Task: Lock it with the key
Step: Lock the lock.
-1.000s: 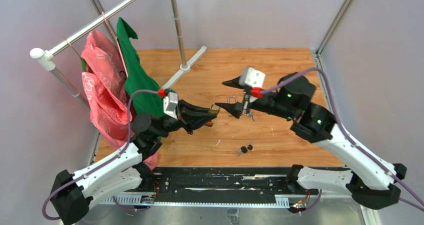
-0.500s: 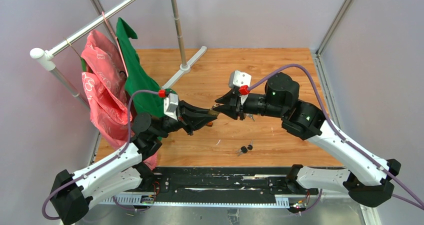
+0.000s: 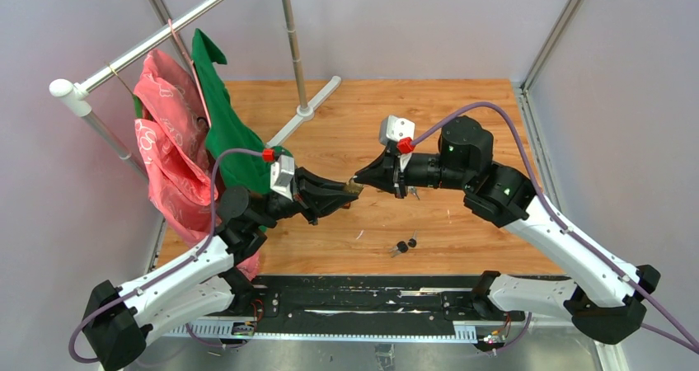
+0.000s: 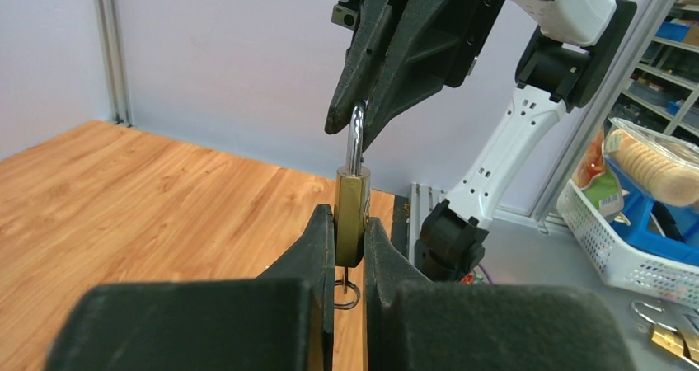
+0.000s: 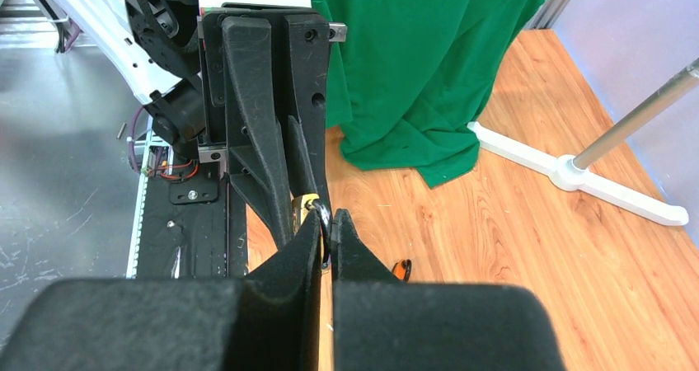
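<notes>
- Nearest me, the two arm bases sit on the black mounting rail (image 3: pixel 371 298) at the table's near edge.
- Just past it, a small bunch of keys (image 3: pixel 403 245) lies loose on the wooden table (image 3: pixel 462 107), well apart from both grippers.
- Mid-table, the left gripper (image 4: pixel 350 223) is clamped on the brass body of the padlock (image 4: pixel 350 210), one finger on each flat side. It holds the lock off the table.
- In the left wrist view the padlock stands upright, and a thin wire ring (image 4: pixel 348 293) shows just under the body, between the fingers (I cannot tell what hangs on it).
- The silver shackle (image 4: pixel 354 140) rises straight out of the body.
- The right gripper (image 5: pixel 327 223) meets it from the opposite side. Its jaws are pinched together on the shackle, with the tips just above the brass body.
- From overhead, the two grippers touch nose to nose over the middle of the table.
- Farther back, the white foot (image 3: pixel 313 100) of a clothes rack rests on the wood, with its pole going up.
- At far left, a green garment (image 3: pixel 218 115) and a red patterned one (image 3: pixel 169 140) hang from the rack's rail (image 3: pixel 157 41).
</notes>
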`<action>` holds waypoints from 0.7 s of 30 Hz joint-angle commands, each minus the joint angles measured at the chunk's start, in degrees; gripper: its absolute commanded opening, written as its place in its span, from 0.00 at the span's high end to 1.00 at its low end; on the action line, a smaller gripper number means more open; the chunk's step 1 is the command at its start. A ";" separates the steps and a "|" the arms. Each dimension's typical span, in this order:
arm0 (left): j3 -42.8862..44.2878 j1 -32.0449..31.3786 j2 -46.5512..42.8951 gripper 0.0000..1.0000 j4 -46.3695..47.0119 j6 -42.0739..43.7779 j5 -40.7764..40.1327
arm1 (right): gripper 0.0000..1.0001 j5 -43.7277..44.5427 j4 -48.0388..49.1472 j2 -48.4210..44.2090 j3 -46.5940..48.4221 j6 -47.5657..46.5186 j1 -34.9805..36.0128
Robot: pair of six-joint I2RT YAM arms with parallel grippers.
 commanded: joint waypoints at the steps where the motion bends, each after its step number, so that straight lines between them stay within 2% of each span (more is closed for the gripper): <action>1: 0.41 -0.33 -0.82 1.00 2.72 0.95 -1.14 | 1.00 -1.49 -3.11 0.65 0.93 -0.63 -0.23; 8: 0.26 -0.41 -0.77 1.00 3.76 1.15 -1.11 | 0.98 -2.43 -2.19 -0.71 0.41 -0.72 -0.37; 9: 0.31 -0.48 -0.79 1.00 3.86 1.24 -0.70 | 0.81 -3.00 -3.29 -0.33 1.16 -0.91 -0.54; 10: 0.43 -0.50 -0.77 1.00 3.86 1.42 -0.46 | 0.73 -3.25 -4.30 -0.02 1.44 -1.00 -0.57; 11: 0.48 -0.50 -0.89 1.00 3.86 1.40 -0.40 | 0.70 -3.06 -4.83 0.13 1.73 -1.06 -0.65; 15: 0.35 -0.50 -0.82 1.00 3.86 1.18 -0.29 | 0.79 -1.00 -3.70 -0.46 1.44 -0.77 -0.66; 20: 0.57 -0.59 -0.69 1.00 3.86 1.24 0.12 | 0.99 -1.71 0.22 -1.93 0.57 0.08 -0.66; 21: 0.53 -0.59 -0.63 1.00 3.86 1.24 0.00 | 1.00 -2.43 0.52 -1.83 0.60 0.25 -0.67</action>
